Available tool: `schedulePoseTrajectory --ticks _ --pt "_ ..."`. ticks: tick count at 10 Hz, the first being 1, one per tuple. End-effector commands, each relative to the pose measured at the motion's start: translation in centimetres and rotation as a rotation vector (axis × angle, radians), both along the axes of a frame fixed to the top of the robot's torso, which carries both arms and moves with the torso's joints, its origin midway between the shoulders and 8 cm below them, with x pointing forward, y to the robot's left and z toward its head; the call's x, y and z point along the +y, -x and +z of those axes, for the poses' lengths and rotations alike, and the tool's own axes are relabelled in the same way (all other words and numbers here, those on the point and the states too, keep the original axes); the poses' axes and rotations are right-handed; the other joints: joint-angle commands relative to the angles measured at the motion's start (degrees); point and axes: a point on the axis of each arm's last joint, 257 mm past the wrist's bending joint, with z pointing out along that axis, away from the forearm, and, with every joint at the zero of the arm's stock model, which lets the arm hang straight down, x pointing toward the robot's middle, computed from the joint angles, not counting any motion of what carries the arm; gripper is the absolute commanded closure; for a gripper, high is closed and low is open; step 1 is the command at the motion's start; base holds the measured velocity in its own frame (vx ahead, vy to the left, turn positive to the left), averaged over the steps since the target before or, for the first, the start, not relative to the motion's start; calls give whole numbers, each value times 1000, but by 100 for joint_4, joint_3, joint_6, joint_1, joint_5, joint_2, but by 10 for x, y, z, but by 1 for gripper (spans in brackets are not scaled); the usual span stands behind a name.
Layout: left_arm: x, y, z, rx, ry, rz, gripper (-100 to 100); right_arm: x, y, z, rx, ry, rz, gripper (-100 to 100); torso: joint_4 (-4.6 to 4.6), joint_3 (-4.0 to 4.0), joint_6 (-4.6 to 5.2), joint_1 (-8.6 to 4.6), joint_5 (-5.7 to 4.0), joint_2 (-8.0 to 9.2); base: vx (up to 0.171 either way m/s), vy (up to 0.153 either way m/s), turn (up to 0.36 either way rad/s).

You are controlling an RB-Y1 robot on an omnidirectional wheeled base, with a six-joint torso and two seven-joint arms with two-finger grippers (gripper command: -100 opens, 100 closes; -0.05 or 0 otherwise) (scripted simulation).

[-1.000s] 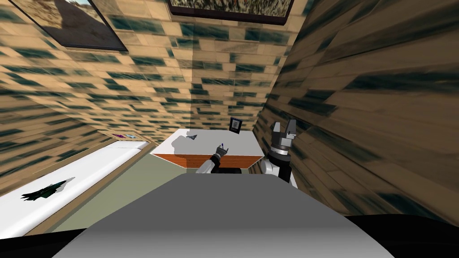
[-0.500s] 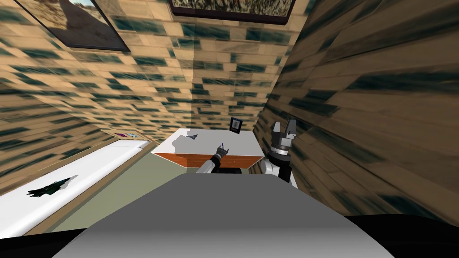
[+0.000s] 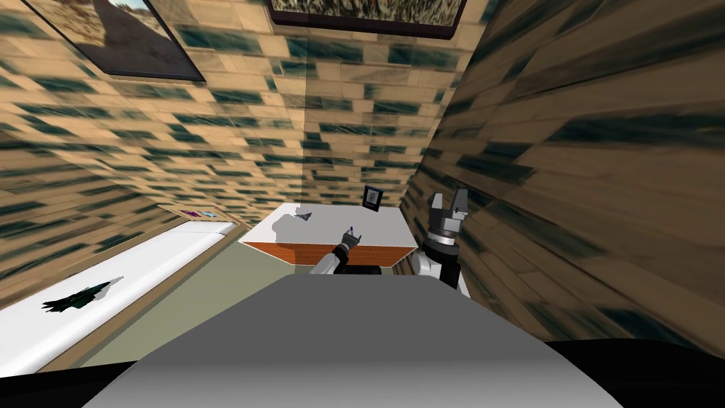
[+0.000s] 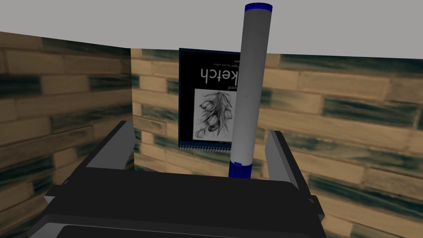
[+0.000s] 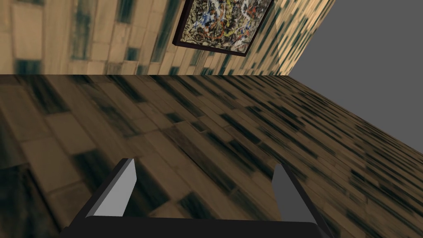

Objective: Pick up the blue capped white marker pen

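The left end effector is held over the white worktop, with its fingers spread wide. The blue capped white marker pen is seen between them, nearer one finger and pressed by neither. A sketch pad is seen against the brick wall behind. The right end effector is raised beside the wall and spread wide.
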Motion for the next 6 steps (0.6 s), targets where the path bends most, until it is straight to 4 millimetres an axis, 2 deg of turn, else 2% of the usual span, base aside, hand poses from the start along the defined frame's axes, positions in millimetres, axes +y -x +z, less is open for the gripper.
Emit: schedulePoseTrajectory --ticks 1,2,3,5,6 --pt "18 -16 -6 -1 -25 15 -100 0 0 0 0 0 0 0 0 0 0 0 0 0 -62 -12 -198" --pt "18 -15 -8 7 -16 20 -100 0 0 0 0 0 0 0 3 8 4 -1 0 16 -73 -7 -125" --pt "35 -32 -9 -5 -45 33 -100 0 0 0 0 0 0 0 5 13 1 1 0 22 -97 -26 -230" --pt "37 -31 -13 13 -28 42 -100 0 0 0 0 0 0 0 6 17 0 -5 -1 28 -55 -17 -21" --pt "54 -47 -15 5 -52 58 -100 0 0 0 0 0 0 0 4 10 0 1 0 16 -63 -5 -211"
